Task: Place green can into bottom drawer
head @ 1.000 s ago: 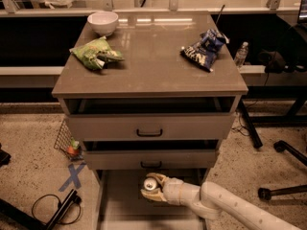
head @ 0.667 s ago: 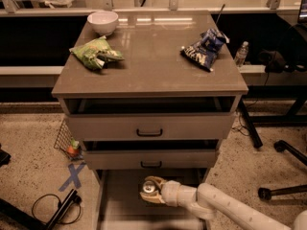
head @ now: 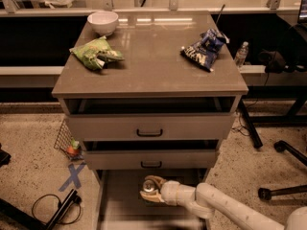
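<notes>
Pincer (head: 152,190) is seen below the front edge of the table (head: 153,66), inside the pulled-out bottom drawer (head: 120,200), with the arm entering from the right. It is closed around the green can (head: 149,188). Only the can's silver top is shown, with a finger (head: 154,179) at each side. The can is held over the middle of the drawer; contact with the drawer floor cannot be told. Bare floor is left between the can and the low left wall. The middle drawer (head: 151,159) is found just behind the can. On the table are noted a white bowl (head: 103,22) at the far left corner, a green snack bag (head: 96,53) by the left edge and a blue snack bag (head: 205,49) by the right edge.
</notes>
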{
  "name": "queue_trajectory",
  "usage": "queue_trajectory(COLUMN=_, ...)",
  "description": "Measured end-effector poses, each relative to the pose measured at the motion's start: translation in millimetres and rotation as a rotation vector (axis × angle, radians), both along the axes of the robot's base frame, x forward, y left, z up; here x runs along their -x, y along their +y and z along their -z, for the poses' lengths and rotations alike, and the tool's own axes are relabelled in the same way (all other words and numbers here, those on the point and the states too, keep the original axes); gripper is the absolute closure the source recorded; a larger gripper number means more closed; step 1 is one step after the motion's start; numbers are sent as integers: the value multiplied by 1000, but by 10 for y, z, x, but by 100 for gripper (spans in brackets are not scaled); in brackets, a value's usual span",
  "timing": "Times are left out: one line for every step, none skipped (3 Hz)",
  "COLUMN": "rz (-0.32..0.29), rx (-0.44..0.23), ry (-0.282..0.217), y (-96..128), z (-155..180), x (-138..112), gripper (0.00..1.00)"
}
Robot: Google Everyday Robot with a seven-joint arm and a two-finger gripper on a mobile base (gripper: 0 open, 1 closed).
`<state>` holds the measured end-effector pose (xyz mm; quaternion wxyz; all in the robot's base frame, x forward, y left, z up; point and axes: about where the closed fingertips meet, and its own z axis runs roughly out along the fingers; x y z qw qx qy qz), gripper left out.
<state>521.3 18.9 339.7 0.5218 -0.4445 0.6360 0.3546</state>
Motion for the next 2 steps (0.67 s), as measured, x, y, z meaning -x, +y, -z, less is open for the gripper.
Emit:
queue_trajectory(rz=-1, rx=58, ry=-56, y=-45, z=422, x=-57, gripper=100)
queue_trajectory(rz=-8, rx=101, ry=-95, y=-94, z=669, x=-73, gripper=100)
